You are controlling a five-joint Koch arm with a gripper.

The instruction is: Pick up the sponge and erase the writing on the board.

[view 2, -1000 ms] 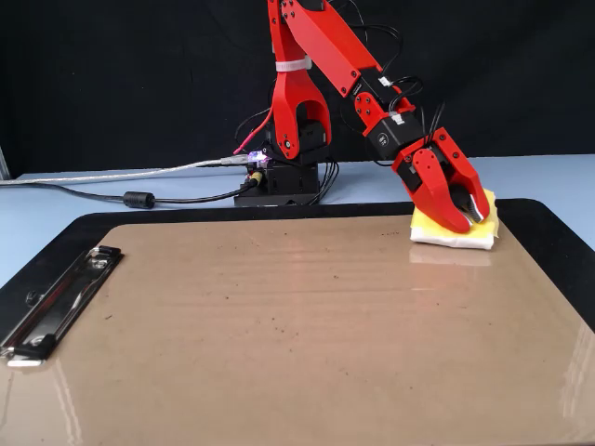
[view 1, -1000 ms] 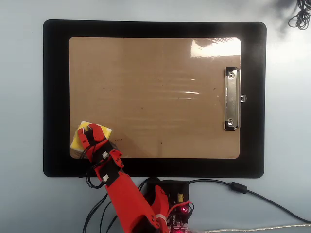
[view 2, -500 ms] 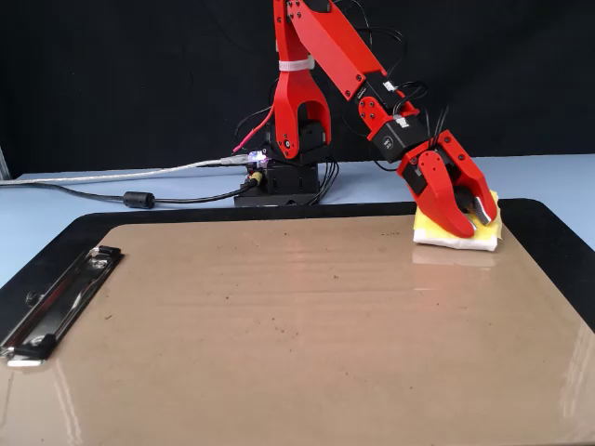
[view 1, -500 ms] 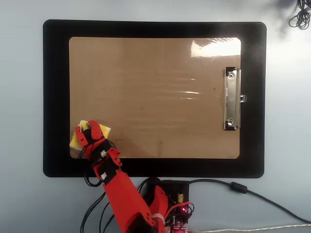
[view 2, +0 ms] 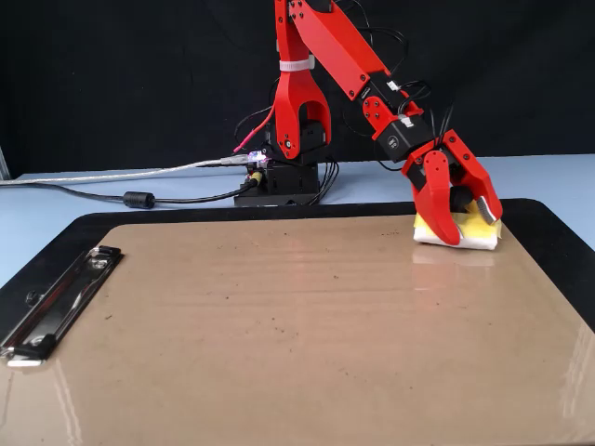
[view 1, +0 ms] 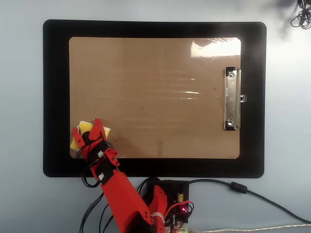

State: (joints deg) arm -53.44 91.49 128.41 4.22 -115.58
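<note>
Where the board (view 2: 279, 325) corners, jaws straddle sponge (view 2: 483, 232).

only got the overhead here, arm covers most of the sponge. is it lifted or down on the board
Observer: Down. In the fixed view the sponge sits flat on the board, at its far right corner.
Operator: jaws around it?
Observer: The gripper has one jaw either side of the sponge; whether they pinch it I cannot tell.
Operator: anything under the yellow
Observer: A white layer along the sponge's bottom edge, touching the board.
</note>
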